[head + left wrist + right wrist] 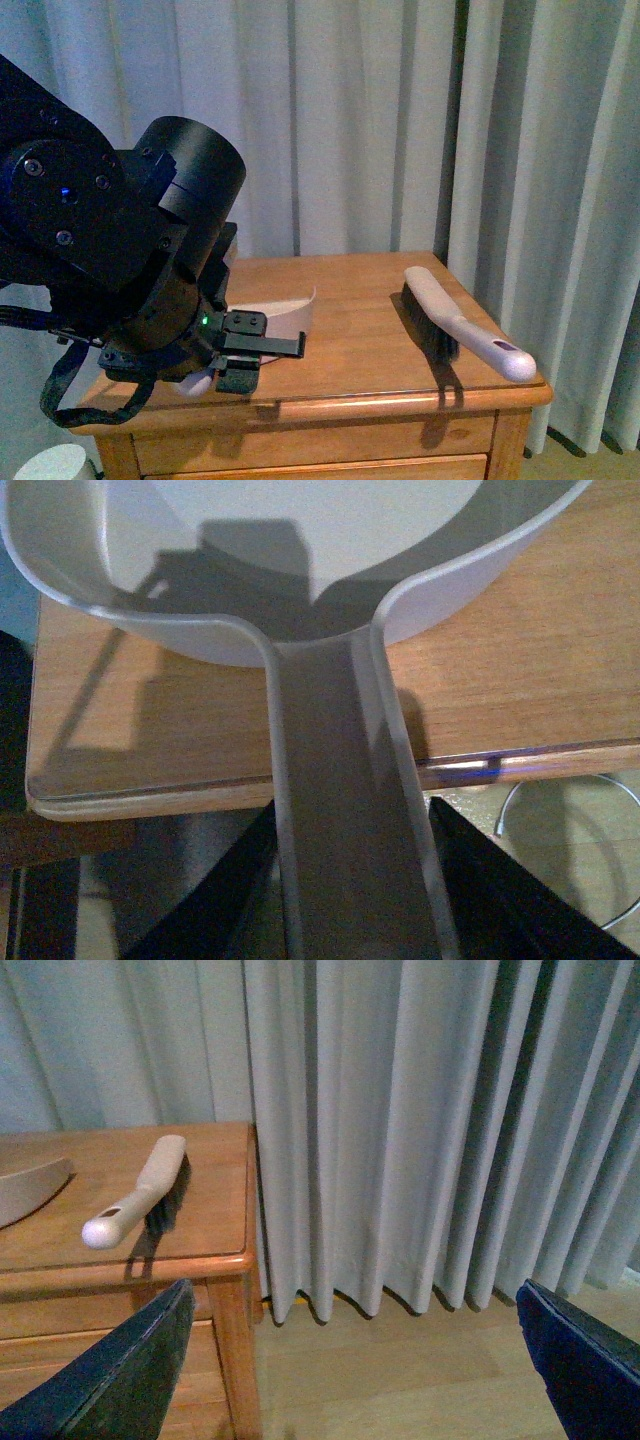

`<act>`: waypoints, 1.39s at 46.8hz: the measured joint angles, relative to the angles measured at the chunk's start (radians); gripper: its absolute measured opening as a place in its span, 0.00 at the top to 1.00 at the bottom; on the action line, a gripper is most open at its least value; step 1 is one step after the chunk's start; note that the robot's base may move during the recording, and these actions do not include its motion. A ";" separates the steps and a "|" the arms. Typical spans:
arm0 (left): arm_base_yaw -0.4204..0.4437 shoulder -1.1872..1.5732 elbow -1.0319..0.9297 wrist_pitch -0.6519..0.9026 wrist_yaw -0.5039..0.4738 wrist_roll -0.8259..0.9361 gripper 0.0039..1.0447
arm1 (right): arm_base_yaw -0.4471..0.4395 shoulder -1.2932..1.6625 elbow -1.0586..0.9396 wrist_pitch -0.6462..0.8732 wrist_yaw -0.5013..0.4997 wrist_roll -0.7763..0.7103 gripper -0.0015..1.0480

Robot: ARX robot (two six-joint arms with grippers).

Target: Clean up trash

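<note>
Dustpan (296, 312), at the front left corner of the table (350, 365), is pinched by its handle in the left gripper (247, 352), pickup being judged in hand; right gripper (355, 1298) is held spread beyond the right edge, brush (452, 322) is likely needed next, trash is seen nowhere.

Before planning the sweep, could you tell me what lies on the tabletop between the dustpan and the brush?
Nothing: in the front view, the stretch of wooden tabletop between the dustpan and the brush is bare.
</note>
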 joint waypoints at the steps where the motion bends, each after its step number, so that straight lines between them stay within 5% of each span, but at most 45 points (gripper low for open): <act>1: 0.000 0.000 0.000 0.000 -0.001 0.000 0.63 | 0.000 0.000 0.000 0.000 0.000 0.000 0.07; 5: 0.001 0.000 0.000 0.002 -0.001 0.005 0.73 | 0.000 0.000 0.000 0.000 0.000 0.000 0.07; 23: 0.001 -0.023 -0.039 0.064 -0.025 0.031 0.74 | 0.000 0.000 0.000 0.000 0.000 0.000 0.07; 35: -0.003 -0.169 -0.154 0.330 -0.064 0.105 0.74 | 0.000 0.000 0.000 0.000 0.000 0.000 0.07; 52: -0.041 -0.692 -0.671 0.868 -0.088 0.299 0.74 | 0.000 0.000 0.000 0.000 0.000 0.000 0.07; 65: 0.010 -1.122 -0.989 0.841 -0.065 0.393 0.74 | 0.000 0.000 0.000 0.000 0.000 0.000 0.07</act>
